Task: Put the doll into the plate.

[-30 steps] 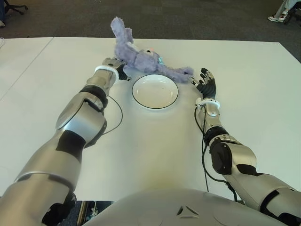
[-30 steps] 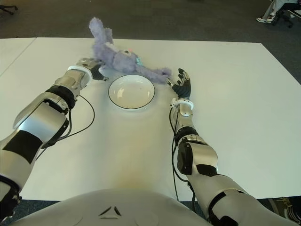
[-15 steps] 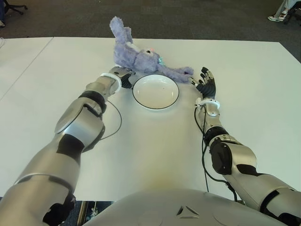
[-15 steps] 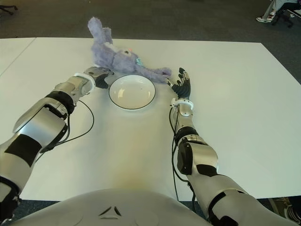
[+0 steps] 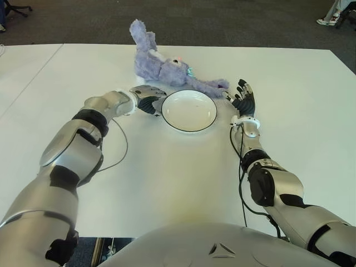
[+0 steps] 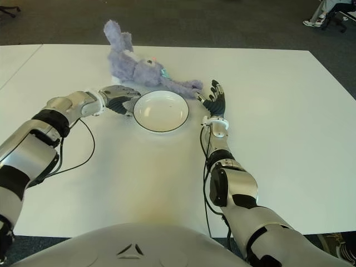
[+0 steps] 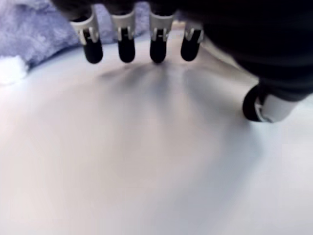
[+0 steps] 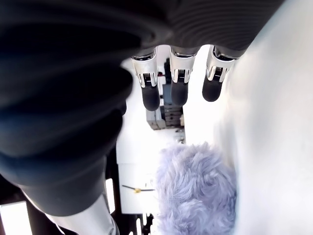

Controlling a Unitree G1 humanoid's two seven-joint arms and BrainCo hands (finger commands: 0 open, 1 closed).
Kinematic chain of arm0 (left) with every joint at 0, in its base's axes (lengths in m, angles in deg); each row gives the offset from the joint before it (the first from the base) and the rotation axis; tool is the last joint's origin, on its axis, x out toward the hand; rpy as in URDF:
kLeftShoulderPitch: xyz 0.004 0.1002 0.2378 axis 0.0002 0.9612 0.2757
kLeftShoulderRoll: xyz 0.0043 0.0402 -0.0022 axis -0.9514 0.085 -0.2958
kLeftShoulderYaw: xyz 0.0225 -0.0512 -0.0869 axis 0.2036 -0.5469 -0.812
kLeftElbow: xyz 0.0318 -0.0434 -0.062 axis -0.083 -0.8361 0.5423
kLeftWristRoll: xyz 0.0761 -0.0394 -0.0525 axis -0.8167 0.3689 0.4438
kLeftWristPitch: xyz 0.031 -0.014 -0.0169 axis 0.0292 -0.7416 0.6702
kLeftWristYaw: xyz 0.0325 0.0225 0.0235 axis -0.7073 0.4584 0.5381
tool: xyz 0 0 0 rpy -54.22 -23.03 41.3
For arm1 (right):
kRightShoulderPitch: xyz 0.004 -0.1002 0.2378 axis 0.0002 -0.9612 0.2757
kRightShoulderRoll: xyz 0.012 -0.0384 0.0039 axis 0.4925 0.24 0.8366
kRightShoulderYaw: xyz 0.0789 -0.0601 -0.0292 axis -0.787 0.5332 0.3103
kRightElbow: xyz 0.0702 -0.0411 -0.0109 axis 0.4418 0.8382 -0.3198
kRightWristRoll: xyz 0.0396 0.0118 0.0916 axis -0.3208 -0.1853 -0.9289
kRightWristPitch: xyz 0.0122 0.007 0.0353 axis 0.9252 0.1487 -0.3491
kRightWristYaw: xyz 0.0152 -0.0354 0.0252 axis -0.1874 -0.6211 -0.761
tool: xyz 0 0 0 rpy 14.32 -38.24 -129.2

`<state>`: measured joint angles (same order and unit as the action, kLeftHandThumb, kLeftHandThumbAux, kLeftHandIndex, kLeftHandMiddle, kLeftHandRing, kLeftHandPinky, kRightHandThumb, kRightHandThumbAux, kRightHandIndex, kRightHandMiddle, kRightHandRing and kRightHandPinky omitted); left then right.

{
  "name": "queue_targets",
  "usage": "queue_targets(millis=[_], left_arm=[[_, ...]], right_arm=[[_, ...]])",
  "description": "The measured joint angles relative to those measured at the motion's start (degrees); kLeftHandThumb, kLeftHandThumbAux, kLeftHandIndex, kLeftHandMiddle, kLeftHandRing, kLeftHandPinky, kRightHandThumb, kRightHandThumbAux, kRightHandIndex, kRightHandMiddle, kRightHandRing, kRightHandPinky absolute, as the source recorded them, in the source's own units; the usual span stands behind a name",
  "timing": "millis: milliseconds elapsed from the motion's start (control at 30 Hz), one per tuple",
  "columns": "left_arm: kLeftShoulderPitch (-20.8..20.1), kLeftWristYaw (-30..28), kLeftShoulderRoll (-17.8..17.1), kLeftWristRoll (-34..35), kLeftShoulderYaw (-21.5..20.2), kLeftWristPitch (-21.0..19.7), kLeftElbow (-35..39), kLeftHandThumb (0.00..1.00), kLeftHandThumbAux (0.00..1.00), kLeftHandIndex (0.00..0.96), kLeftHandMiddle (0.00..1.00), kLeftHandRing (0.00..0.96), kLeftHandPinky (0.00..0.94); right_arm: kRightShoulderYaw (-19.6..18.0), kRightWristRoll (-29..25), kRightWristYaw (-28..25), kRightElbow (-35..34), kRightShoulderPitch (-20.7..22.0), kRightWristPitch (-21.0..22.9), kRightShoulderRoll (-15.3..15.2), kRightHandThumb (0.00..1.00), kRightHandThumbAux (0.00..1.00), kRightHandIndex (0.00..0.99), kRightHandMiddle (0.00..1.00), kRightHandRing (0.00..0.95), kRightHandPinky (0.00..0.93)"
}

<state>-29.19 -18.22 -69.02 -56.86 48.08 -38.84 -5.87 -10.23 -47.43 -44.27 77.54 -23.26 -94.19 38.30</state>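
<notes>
Left hand reaches low across the white tabletop, fingers loosely extended and holding nothing, just beside the plate's left rim. Right hand stands fingers-up and spread, empty, by the doll's leg. Purple doll lies behind the plate.

Left robot hand withdrew from doll; plate nudged right.
</notes>
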Motion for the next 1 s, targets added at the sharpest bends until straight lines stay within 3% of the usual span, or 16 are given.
queue_targets(millis=[300,333,400,533,700,867,1000], left_arm=[[8.57,-13.27,-8.94,7.6,-5.59,-2.87,21.5,0.269,0.325,0.0,0.0,0.0,0.032],[9.37,-13.93,-9.76,7.76,-6.36,-3.27,23.86,0.214,0.327,0.0,0.0,0.0,0.021],[10.87,-13.17,-11.51,6.83,-7.95,-3.27,28.19,0.198,0.329,0.0,0.0,0.0,0.018],[12.87,-6.54,-14.36,1.12,-10.85,-2.99,34.8,0.112,0.353,0.0,0.0,0.0,0.0],[12.24,5.42,-16.13,-8.35,-12.01,-4.16,37.18,0.062,0.366,0.0,0.0,0.0,0.0],[9.79,17.1,-16.7,-16.91,-12.11,-6.79,36.71,0.035,0.366,0.0,0.0,0.0,0.0],[5.59,24.77,-16.63,-21.12,-12.15,-8.13,35.29,0.014,0.364,0.0,0.0,0.0,0.0]], right_arm=[[0.26,0.63,0.65,-0.02,-0.02,-0.11,0.02,0.151,0.899,0.109,0.089,0.059,0.055],[0.28,0.64,0.73,-0.01,-0.02,-0.11,0.03,0.15,0.897,0.108,0.085,0.055,0.047],[0.3,0.69,0.84,-0.01,-0.04,-0.11,0.04,0.148,0.897,0.108,0.084,0.054,0.045],[0.28,0.7,0.89,-0.01,-0.07,-0.11,0.04,0.14,0.892,0.113,0.079,0.05,0.045],[0.21,0.68,0.87,-0.04,-0.05,-0.11,0.04,0.147,0.894,0.13,0.085,0.055,0.045],[0.07,0.65,0.77,-0.03,-0.06,-0.11,0.04,0.176,0.89,0.143,0.089,0.054,0.037],[-0.09,0.62,0.59,-0.02,-0.07,-0.11,0.04,0.212,0.89,0.162,0.1,0.057,0.037]])
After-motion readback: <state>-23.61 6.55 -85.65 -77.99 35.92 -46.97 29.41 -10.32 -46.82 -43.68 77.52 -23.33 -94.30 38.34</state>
